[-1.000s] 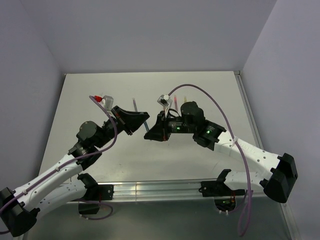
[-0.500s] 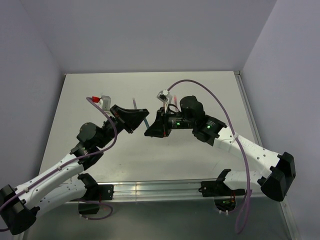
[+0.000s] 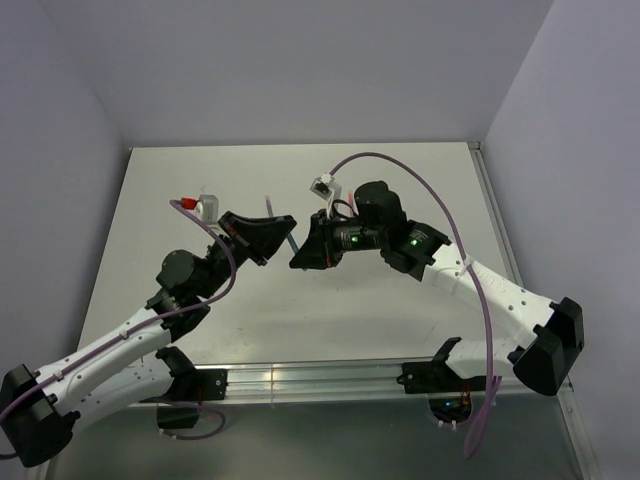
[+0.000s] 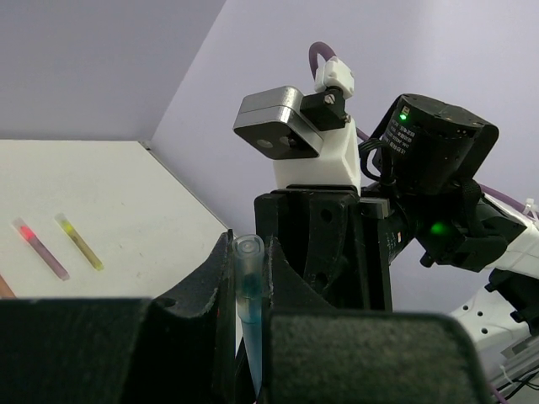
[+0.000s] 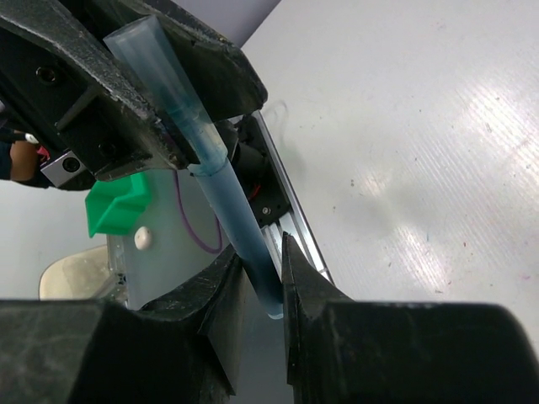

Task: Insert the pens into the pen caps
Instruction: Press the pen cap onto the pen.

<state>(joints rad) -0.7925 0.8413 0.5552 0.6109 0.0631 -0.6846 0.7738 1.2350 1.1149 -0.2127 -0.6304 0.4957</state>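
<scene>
Right gripper (image 5: 263,269) is nudging closer, jaws hugging the blue pen (image 5: 240,240), grip unclear; left gripper (image 4: 250,261) is clamping the pale blue cap (image 5: 160,76); probably light, stiff, slick; grip near the wider end.

One blue pen (image 5: 244,244), one pale blue cap (image 5: 164,84), one pink-red pen (image 4: 38,248), one yellow pen (image 4: 80,242)

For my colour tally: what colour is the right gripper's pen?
Blue, paler at its wider end; right wrist view shows the pen best.

Left gripper (image 3: 288,228) is clamping the pale blue cap. Right gripper (image 3: 298,261) is straddling the blue pen (contact unclear), both arms angling inward.
</scene>
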